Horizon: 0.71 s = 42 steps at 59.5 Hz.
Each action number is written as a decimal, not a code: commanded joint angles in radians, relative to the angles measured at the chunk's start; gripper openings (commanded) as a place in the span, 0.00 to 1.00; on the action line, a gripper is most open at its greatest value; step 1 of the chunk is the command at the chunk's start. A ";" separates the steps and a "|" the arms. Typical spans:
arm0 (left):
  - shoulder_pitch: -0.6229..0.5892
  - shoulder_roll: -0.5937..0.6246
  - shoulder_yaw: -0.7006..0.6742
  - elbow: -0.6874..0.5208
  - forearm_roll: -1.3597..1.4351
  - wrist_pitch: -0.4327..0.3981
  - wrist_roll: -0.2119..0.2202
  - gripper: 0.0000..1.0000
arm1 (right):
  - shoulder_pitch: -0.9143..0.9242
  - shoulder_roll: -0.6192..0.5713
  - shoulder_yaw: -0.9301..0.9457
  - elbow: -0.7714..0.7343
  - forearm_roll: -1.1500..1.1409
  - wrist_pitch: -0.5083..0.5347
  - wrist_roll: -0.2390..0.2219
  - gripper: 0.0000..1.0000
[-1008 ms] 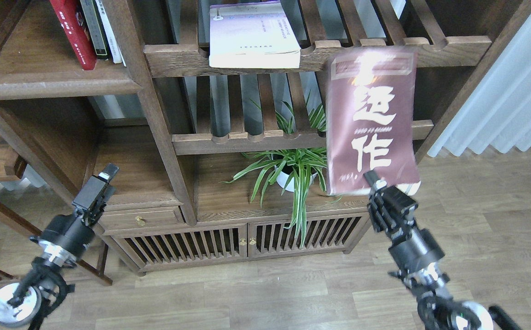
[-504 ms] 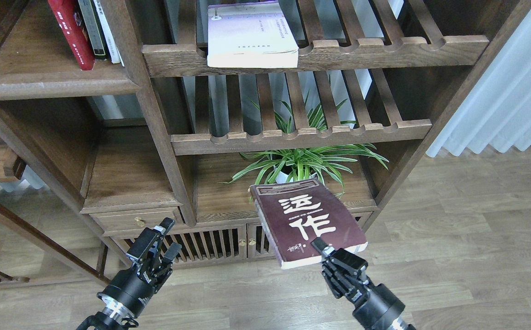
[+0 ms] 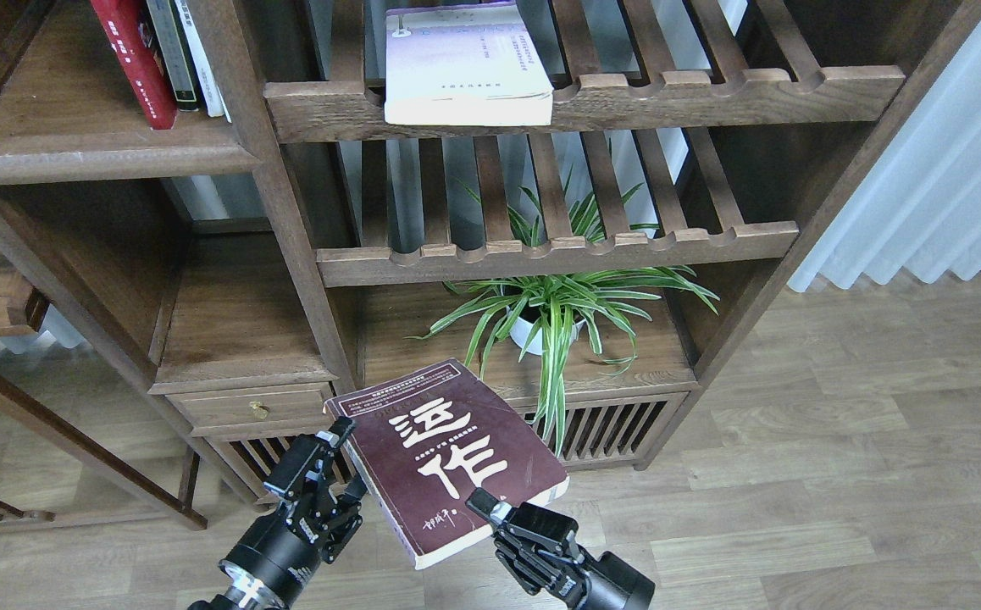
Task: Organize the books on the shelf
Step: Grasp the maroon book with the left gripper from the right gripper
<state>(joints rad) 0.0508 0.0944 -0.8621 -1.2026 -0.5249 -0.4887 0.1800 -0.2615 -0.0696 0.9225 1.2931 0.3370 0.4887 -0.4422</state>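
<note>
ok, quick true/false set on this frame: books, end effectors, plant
1. The maroon book is held at its lower edge by the right end effector. True.
2. The lavender book stands upright among the others. False: it lies flat on the upper slatted rack.
3. The red book stands on the solid shelf at upper left. True.
4. The left end effector is far from the maroon book. False: it is right at the book's left edge.
5. The potted plant sits on the top rack. False: it sits below the lower rack.
</note>
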 commanded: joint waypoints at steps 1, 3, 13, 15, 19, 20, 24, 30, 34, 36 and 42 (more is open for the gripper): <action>-0.008 0.002 0.002 0.006 0.000 0.000 -0.059 0.82 | -0.005 -0.001 -0.001 0.000 -0.009 0.000 -0.010 0.01; -0.008 0.005 0.002 0.008 0.000 0.000 -0.068 0.81 | -0.005 -0.003 -0.001 0.000 -0.012 0.000 -0.012 0.01; -0.009 0.024 0.018 0.017 0.000 0.000 -0.068 0.64 | -0.021 -0.001 -0.002 0.000 -0.035 0.000 -0.013 0.01; -0.009 0.025 0.023 0.017 0.000 0.000 -0.068 0.58 | -0.027 -0.001 -0.002 0.000 -0.042 0.000 -0.013 0.01; -0.012 0.025 0.034 0.017 0.002 0.000 -0.068 0.50 | -0.031 0.001 -0.002 0.000 -0.053 0.000 -0.013 0.01; -0.015 0.025 0.035 0.017 0.002 0.000 -0.067 0.49 | -0.033 0.002 -0.002 0.000 -0.055 0.000 -0.013 0.01; -0.022 0.030 0.043 0.017 0.002 0.000 -0.063 0.47 | -0.035 0.002 -0.002 0.000 -0.056 0.000 -0.013 0.01; -0.028 0.038 0.046 0.017 0.002 0.000 -0.060 0.44 | -0.035 0.002 -0.002 0.000 -0.059 0.000 -0.013 0.01; -0.032 0.044 0.046 0.017 0.003 0.000 -0.059 0.36 | -0.038 0.002 -0.001 0.000 -0.062 0.000 -0.013 0.01; -0.032 0.047 0.046 0.017 0.003 0.000 -0.059 0.30 | -0.039 0.002 -0.001 0.000 -0.064 0.000 -0.013 0.01; -0.034 0.048 0.041 0.023 0.002 0.000 -0.059 0.06 | -0.039 0.004 0.001 0.000 -0.066 0.000 -0.013 0.02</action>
<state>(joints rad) 0.0192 0.1390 -0.8160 -1.1856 -0.5217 -0.4887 0.1211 -0.2995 -0.0676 0.9216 1.2931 0.2736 0.4887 -0.4557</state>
